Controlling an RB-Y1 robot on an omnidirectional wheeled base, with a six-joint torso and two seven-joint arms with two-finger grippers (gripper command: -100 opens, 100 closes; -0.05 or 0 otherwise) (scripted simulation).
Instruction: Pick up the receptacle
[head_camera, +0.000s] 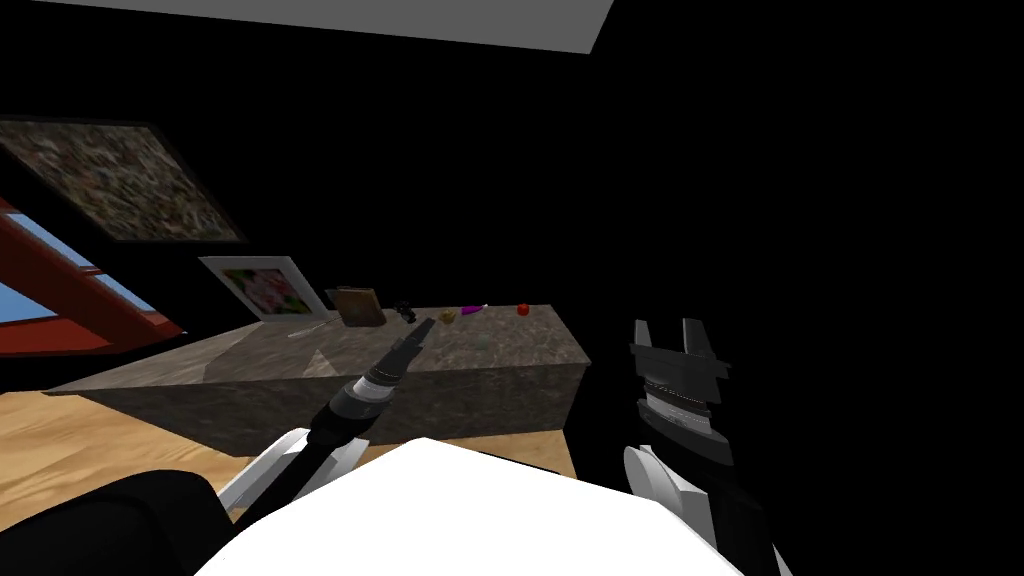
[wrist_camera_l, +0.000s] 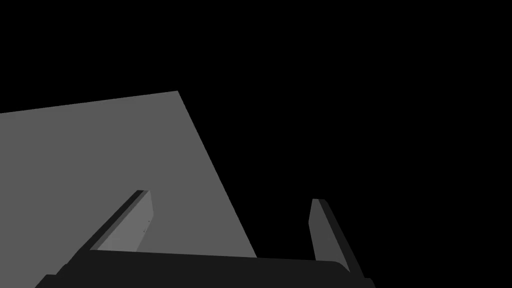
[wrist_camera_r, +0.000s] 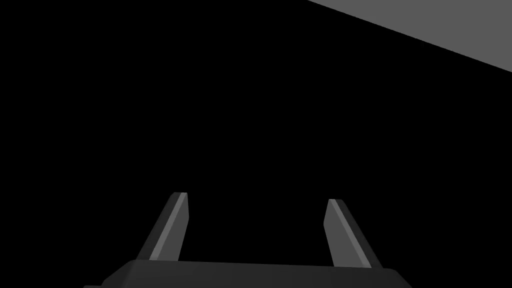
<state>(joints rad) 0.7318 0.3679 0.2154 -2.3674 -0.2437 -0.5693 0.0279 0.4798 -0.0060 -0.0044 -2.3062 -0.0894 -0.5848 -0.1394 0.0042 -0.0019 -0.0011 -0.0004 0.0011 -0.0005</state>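
While the left gripper (head_camera: 427, 325) and the right gripper (head_camera: 668, 325) both stand wide open and hold nothing, the brown box (head_camera: 358, 305) sits at the far edge of the stone counter (head_camera: 540, 345), near the left one.

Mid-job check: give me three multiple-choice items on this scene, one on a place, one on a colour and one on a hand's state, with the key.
1. Where on the brown mottled stone-look counter does the small red round thing lie?
A. toward the right end
B. beside the framed flower picture
C. at the front edge

2. What colour is the small elongated thing just left of it?
A. green
B. purple
C. white

3. How is the right hand?
A. shut on a box
B. shut, empty
C. open, empty

Key: A, it sits near the far right corner. B, it shows magenta-purple. C, its fingers stand wide apart with nothing between them.
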